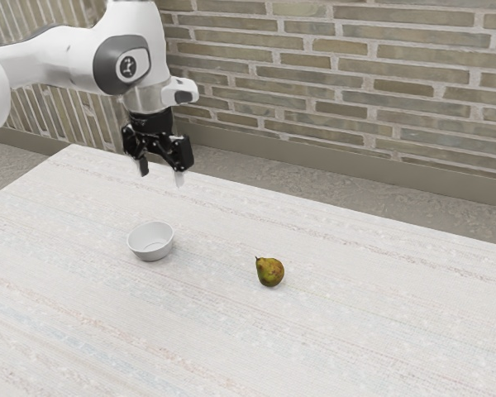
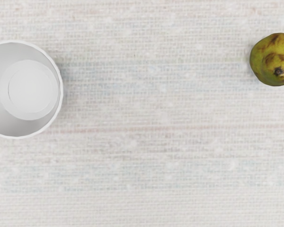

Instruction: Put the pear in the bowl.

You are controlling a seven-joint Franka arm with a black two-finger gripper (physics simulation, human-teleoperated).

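The gripper (image 1: 161,172) hangs in the air over the table (image 1: 380,331), its two fingers spread apart and released, pointing down. Behind it, past the table's far edge, a strip of grey floor (image 1: 331,188) runs along a brick wall (image 1: 331,83) with a plain baseboard (image 1: 314,157) at its foot. On the tabletop, below the gripper's height, stands a white round bowl (image 1: 151,251), upright, with its smooth inner bottom bare. The pear (image 1: 270,271) sits on the table outside the bowl, well apart from it toward the exterior view's right, green and brown, its stem tilted toward the bowl's side.
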